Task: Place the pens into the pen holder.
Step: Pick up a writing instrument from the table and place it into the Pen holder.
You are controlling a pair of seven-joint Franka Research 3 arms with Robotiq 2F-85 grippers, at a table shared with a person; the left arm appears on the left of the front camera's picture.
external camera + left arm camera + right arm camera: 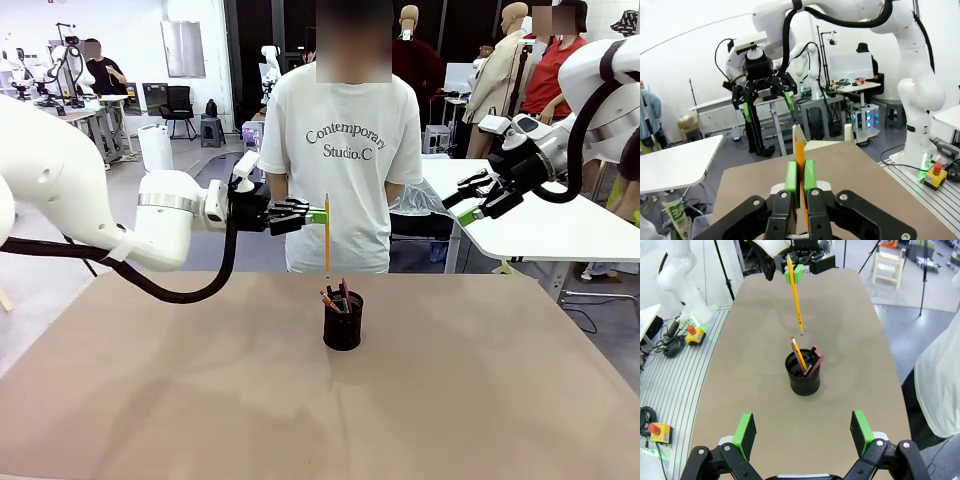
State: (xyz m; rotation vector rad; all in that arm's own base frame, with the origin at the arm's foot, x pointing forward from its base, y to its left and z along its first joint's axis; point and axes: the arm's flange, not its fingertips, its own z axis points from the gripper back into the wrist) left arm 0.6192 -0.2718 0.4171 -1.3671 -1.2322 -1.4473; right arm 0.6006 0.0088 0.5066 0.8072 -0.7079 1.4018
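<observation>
So the left end effector (318, 213) was clenched on a yellow pencil (326, 236), pinching it near the top end so the thing hung almost straight down, tip hovering just above the black mesh pen holder (343, 320) and a touch toward the robot's left of its middle. From the right wrist camera the pencil (795, 294) looked slightly slanted, with its lower end short of the holder's (804, 377) rim, nothing touching yet. The holder sat about mid-surface (200, 400) and already had a few sticks in it: another yellow pencil (800, 356), a black pen with a red end (811, 355) and a dark reddish one beside that, all leaning against the rim. The right end effector (804, 432) was wide open and held nothing, parked up high and well off to the right of the holder, about midway between the robot's side and the person's (345, 150). Handling-wise I'd guess a pencil like this is light and stiff, so no sag, but it's slim and smooth, so it could swivel between the green pads (792, 175) if pinched at one end. Gripping high does leave plenty of length free to slip into the cup. I'd watch the cup too, it looks light enough to tip if nudged.
</observation>
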